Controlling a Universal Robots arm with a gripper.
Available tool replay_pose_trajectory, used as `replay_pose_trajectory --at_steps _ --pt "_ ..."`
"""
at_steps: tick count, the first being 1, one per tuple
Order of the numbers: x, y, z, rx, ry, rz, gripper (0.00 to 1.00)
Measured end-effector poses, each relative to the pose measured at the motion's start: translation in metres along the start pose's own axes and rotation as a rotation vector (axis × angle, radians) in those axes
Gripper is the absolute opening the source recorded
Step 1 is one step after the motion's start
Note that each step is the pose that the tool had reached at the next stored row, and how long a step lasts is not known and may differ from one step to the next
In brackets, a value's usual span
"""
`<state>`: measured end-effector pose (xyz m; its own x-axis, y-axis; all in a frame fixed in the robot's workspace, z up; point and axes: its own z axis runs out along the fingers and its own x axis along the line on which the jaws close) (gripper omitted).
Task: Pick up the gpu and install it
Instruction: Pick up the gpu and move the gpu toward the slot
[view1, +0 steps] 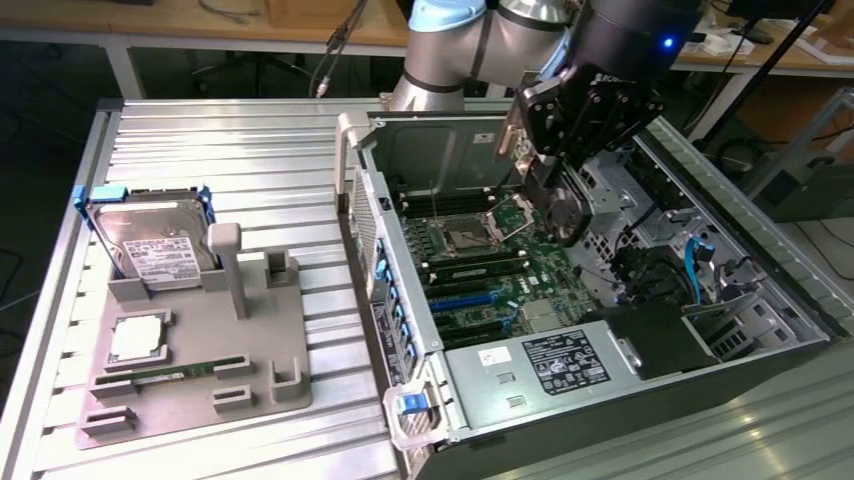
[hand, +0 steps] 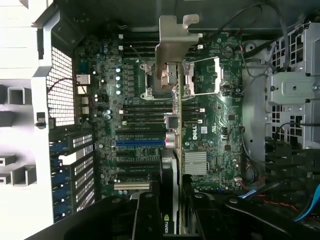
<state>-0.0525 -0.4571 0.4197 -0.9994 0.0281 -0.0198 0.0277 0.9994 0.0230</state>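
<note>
Currently in your fingers (hand: 146, 220): the gpu (view1: 566, 205), clamped between them at a narrow spread, one finger on each flat face.
Gpu position: you hold it inside the open top of the computer case (view1: 400, 330), over the motherboard (view1: 497, 268). You cannot tell whether its lower edge touches the board.
Gpu attitude: it stands on edge, reaching down and away from your wrist. In the wrist view you look along its thin edge, with the silver end bracket (hand: 175, 40) at the far end.
Under the card: in the wrist view its line runs across the CPU socket (hand: 202, 75) and across the rows of black slots. A blue slot (hand: 140, 142) ends close to the card's edge.
Your arm (view1: 454, 50): it leans in over the case from the far side of the exterior view.
Case interior: the power supply (view1: 561, 362), with its white label, sits at the near end.
Worktop (view1: 214, 140): ribbed metal, on the exterior view's left of the case.
Grey holder (view1: 200, 405): it rests on the worktop, well apart from your fingers.
Holder contents: a hard drive (view1: 160, 250) stands upright at the back, and a memory stick (view1: 167, 373) lies in a slot near the front.
</note>
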Motion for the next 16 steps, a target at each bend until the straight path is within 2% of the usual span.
replay_pose_trajectory --at_steps 10,16 --pt "-0.020 0.0006 0.0004 0.0000 0.0001 -0.001 0.27" --pt "-0.036 0.0010 0.0007 0.0000 0.0001 -0.001 0.27"
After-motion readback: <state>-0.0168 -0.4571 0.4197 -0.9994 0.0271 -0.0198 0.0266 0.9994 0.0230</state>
